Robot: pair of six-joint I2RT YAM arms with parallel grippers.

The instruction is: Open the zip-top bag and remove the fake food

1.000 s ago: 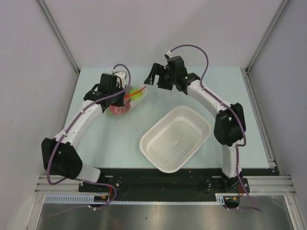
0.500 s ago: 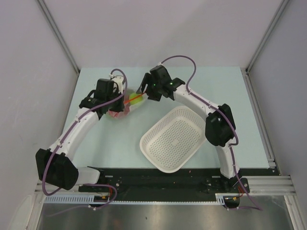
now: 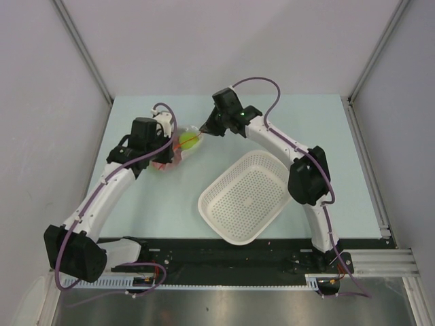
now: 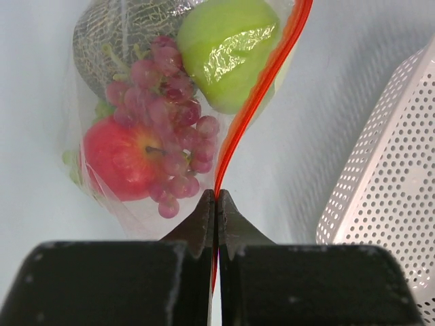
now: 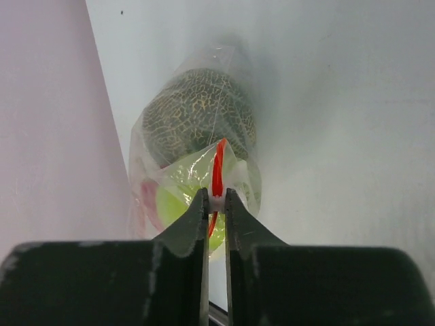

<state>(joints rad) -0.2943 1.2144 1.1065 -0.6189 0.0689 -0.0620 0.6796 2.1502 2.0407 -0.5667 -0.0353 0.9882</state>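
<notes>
A white perforated basket (image 3: 248,197) sits on the pale bench (image 3: 326,122) behind the right pincer (image 5: 216,197), toward the arm bases and apart from the zip-top bag (image 3: 178,145). Both arms reach forward and bend inward to meet at the bag. The left pincer (image 4: 216,199) is clamped on the orange-red zip strip (image 4: 262,88); the right pinches the strip's other end. The left wrist view shows the fake food (image 4: 163,122) most plainly, bagged just beyond its tips: green apple (image 4: 228,51), red apple (image 4: 119,159), grapes (image 4: 178,163), netted melon (image 4: 112,27).

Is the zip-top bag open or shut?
Shut: the zip strip of the bag forms one joined line; the fake food is inside.
</notes>
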